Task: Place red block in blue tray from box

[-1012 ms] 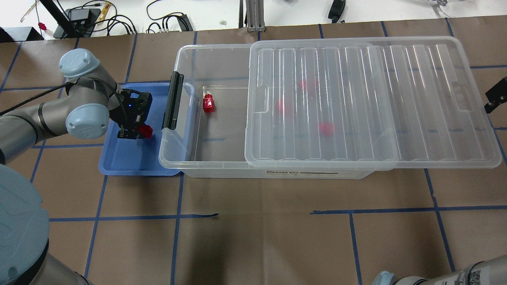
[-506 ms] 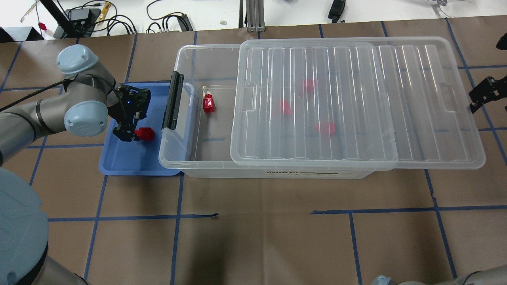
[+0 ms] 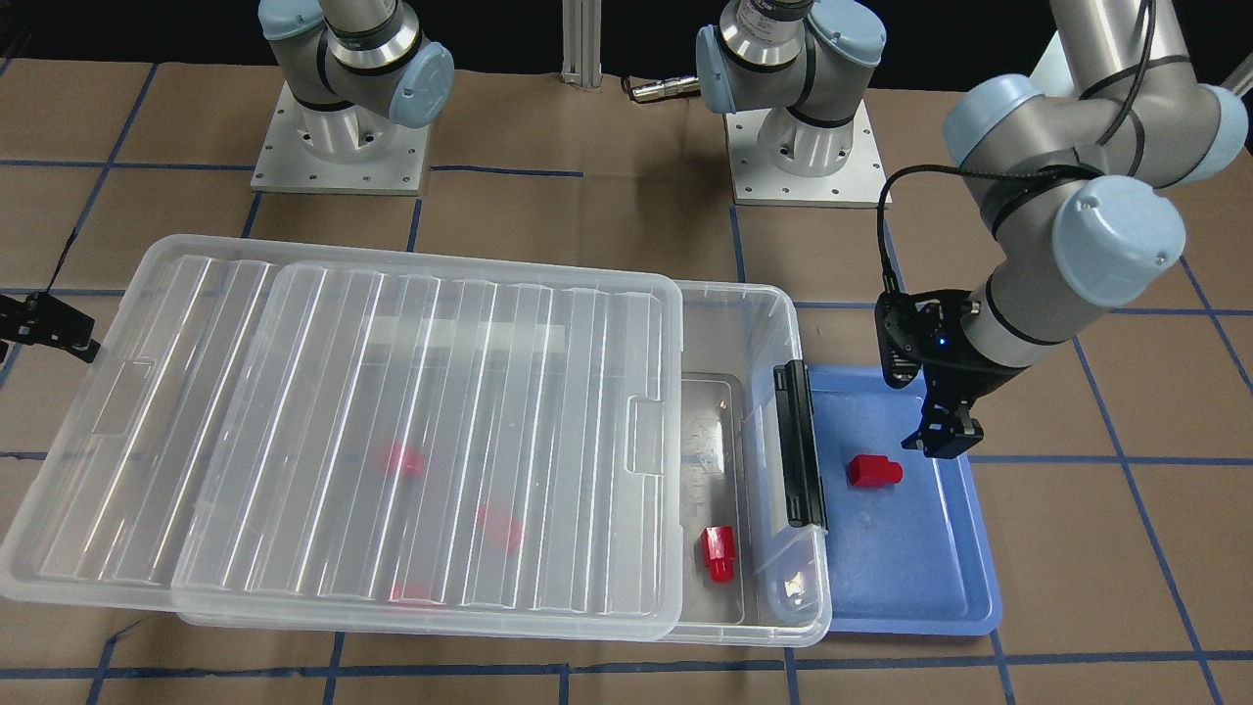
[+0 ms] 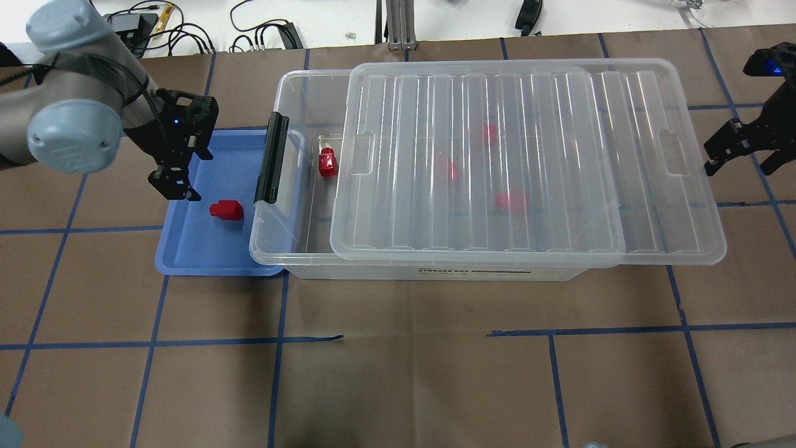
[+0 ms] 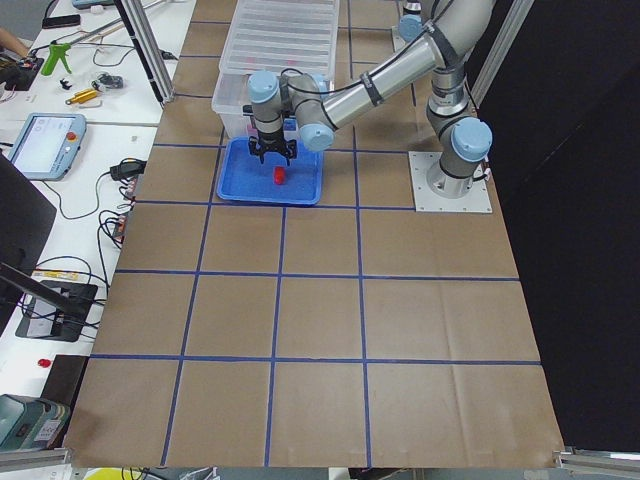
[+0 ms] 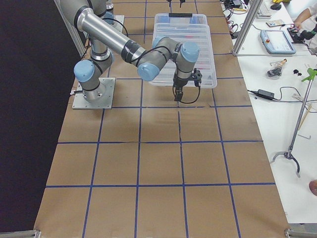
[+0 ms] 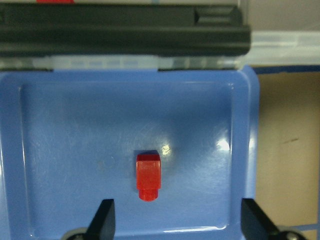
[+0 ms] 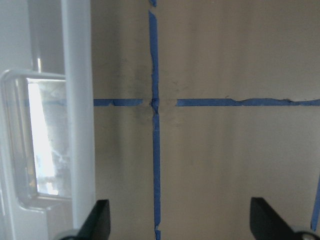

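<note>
A red block lies on its side in the blue tray, free of any grip; it also shows in the left wrist view and the front view. My left gripper is open and empty, raised above the tray's far left part. The clear box stands to the right of the tray, its ribbed lid covering most of it. One red block lies in the uncovered part; three more show through the lid. My right gripper is open at the lid's right end.
The box's black latch stands up beside the tray. Brown paper with blue tape lines covers the table. Cables and tools lie along the far edge.
My left gripper has let go of the red block and lifted up and back from it; the block stays in the tray. The lid has slid left over the box, with my right gripper following.
</note>
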`<state>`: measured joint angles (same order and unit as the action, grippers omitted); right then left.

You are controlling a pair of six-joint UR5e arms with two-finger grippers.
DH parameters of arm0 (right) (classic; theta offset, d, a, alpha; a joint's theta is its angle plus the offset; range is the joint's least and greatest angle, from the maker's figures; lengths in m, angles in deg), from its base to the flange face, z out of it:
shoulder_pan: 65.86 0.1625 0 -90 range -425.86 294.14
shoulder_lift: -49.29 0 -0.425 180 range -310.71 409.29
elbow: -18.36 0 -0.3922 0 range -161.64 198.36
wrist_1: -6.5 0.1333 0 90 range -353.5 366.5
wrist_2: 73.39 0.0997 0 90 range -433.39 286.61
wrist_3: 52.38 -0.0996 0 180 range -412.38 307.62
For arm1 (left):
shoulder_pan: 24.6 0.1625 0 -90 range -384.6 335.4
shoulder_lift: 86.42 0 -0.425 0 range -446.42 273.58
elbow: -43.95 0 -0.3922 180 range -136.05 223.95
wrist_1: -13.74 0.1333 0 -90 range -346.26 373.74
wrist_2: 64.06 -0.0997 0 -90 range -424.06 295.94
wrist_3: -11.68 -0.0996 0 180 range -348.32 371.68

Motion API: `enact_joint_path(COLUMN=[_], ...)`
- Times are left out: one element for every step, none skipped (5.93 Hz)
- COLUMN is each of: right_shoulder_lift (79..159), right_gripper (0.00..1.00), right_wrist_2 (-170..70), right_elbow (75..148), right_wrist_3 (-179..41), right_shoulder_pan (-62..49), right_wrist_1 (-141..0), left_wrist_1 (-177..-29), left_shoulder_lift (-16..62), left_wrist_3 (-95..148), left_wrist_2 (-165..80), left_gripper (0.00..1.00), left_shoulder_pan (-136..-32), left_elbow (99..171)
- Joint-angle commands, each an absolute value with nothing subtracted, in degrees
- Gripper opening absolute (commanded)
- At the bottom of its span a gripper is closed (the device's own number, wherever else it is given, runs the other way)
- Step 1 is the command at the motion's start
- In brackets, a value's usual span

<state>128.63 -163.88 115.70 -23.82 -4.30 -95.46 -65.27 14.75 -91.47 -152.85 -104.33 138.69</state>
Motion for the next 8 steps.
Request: enact_joint_path(right_shoulder_lift=[129.4, 129.6, 129.6, 129.7, 130.3, 130.3, 130.2, 130.3], right_gripper=[1.0, 1.0, 1.0, 1.0, 1.0, 1.0, 1.0, 1.0], right_wrist_2=[-163.7, -163.7, -163.7, -162.1, -161.3, -160.5, -160.6, -160.5], right_elbow=[116.4, 116.4, 116.4, 116.4, 116.4, 116.6, 116.3, 116.1], right_wrist_3=[-26.5, -27.2, -27.5, -29.1, -29.9, -30.7, -31.0, -31.0], right_shoulder_pan=[-0.5, 1.4, 3.1, 3.4, 3.6, 5.1, 5.9, 6.0], right_wrist_1=[-95.5, -95.5, -95.6, -95.4, -95.2, -95.3, -95.4, -95.4], left_wrist_1=[-79.9, -81.0, -80.7, -80.3, -80.0, -79.3, -77.9, -77.8], left_shoulder_lift=[11.1, 8.6, 8.6, 7.9, 6.8, 5.4, 4.6, 4.5], left_wrist_3=[-88.8, -83.9, -77.3, -63.5, -51.5, -43.7, -31.2, -18.5], left_wrist_2=[-154.2, -154.3, -154.2, -154.1, -154.1, -154.1, -154.1, -154.1], left_gripper=[0.89, 0.89, 0.89, 0.91, 0.97, 0.97, 0.97, 0.98], left_shoulder_pan=[-109.3, -111.7, -113.5, -114.4, -114.5, -114.5, -113.7, -113.8], left_elbow=[130.0, 129.8, 130.0, 130.1, 130.0, 130.1, 130.3, 129.9])
